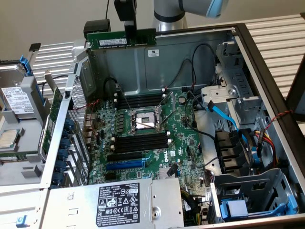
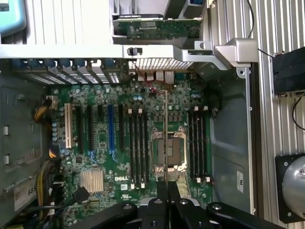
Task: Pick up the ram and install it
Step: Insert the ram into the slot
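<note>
A robot arm's hand (image 1: 129, 32) pinches the ram (image 1: 109, 40) near mid-length, its fingers pressed together on the two faces of the green stick. The stick hangs level on its long edge in the air, with its white label turned toward the exterior camera. It is held well above the floor of an open computer case (image 1: 267, 67) and touches nothing but the hand. Directly beneath the hand lies the green motherboard (image 1: 183, 143). From the wrist, the ram's thin edge lines up over the CPU socket (image 1: 143, 119) and runs parallel to the black memory slots (image 1: 143, 140) with white end clips, which flank the socket in two banks, one on either side of the hand's line. Farther out from the hand, past one bank, a blue expansion slot (image 1: 125, 164) sits among black ones. Beyond that a grey power supply (image 1: 119, 200) with a black label fills one corner of the case. Outside the case wall, a hard drive (image 1: 16, 100) rests beside the chassis on the slatted metal counter (image 1: 57, 53)
</note>
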Controlling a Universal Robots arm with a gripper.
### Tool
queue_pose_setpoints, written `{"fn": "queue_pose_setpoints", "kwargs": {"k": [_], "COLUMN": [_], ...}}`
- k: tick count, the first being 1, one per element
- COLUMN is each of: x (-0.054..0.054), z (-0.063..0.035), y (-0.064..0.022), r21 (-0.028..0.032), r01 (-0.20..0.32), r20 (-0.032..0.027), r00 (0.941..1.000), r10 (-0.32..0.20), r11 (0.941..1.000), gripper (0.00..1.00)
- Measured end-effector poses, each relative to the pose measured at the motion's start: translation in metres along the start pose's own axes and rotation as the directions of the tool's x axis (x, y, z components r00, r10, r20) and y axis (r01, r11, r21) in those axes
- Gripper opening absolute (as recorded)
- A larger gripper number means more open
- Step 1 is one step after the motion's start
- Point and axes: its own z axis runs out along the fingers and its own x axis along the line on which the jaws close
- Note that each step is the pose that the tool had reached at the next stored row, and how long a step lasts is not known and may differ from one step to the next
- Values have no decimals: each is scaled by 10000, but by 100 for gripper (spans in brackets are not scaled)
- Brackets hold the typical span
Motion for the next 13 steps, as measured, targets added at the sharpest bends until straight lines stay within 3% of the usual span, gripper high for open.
{"fn": "queue_pose_setpoints", "kwargs": {"k": [2,4,10,13], "x": [6,21,84,89], "z": [21,50,83,115], "y": [-1,-2,-8,-9], "r21": [-2,-4,-6,-7], "r01": [2,2,2,13], "r20": [84,122,135,106], "r00": [10000,9999,9999,9999], "r10": [-2,-2,-2,-13], "r11": [10000,10000,10000,10000], "gripper": [12,12,12,12]}}
